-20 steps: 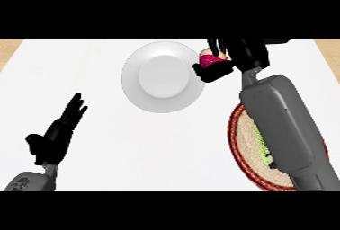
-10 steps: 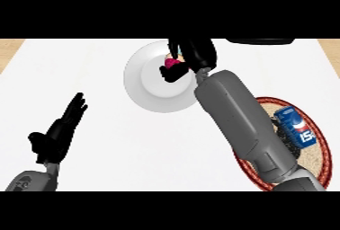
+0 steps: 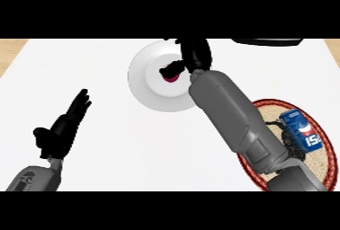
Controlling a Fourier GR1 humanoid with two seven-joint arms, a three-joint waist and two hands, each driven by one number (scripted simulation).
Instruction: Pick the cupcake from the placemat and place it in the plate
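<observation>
A blue can [image 3: 302, 130] sits on the round placemat [image 3: 269, 111] that the right forearm [image 3: 225, 112] partly covers, while the right hand [image 3: 192, 51] has let go of the cupcake [image 3: 172, 78] on the white plate [image 3: 149, 92], only a pink sliver showing, its orientation hidden, and the left hand [image 3: 63, 128] rests open at left

I see a white table [image 3: 133, 148] filling most of the head view. A round white plate [image 3: 147, 92] lies flat on it toward the far side, near centre. A round woven placemat [image 3: 320, 161] with a red rim lies at the near right, well apart from the plate. A dark object [image 3: 266, 42] sits at the far edge; I can't tell what it is.
</observation>
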